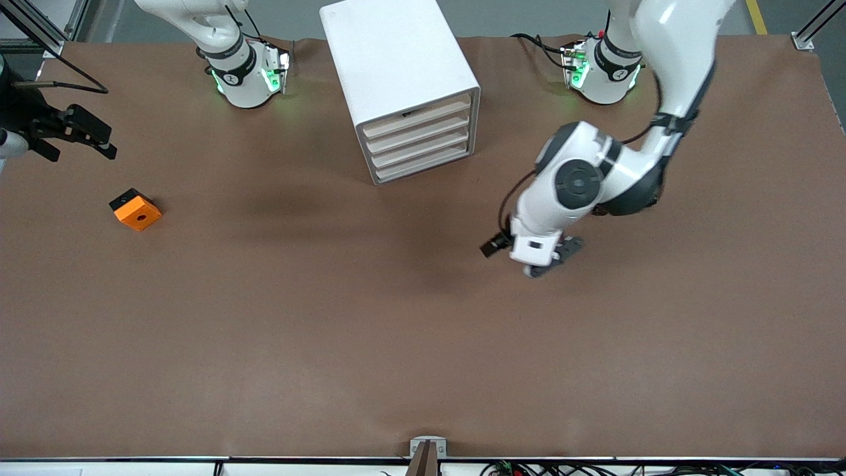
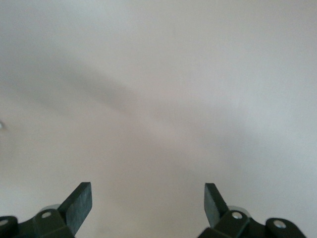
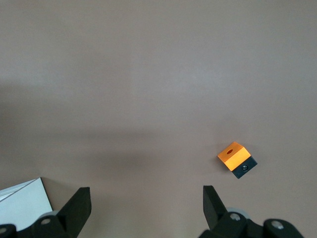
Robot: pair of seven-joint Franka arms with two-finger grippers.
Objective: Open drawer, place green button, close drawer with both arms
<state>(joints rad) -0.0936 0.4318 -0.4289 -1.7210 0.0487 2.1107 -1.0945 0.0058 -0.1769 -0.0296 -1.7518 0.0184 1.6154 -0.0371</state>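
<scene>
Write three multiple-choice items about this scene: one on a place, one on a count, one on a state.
1. Where does the orange cube lie?
A. on the table, toward the right arm's end
B. inside a drawer
C. on top of the cabinet

2. How many drawer fronts does the white cabinet show?
A. two
B. four
C. six

3. How do the left gripper jaws stand?
A. shut on the cube
B. open and empty
C. shut on a handle

Key: 1 A, it rests on bare table there; 2 B, four cream fronts stacked; 3 B, wide gap, nothing between.
</scene>
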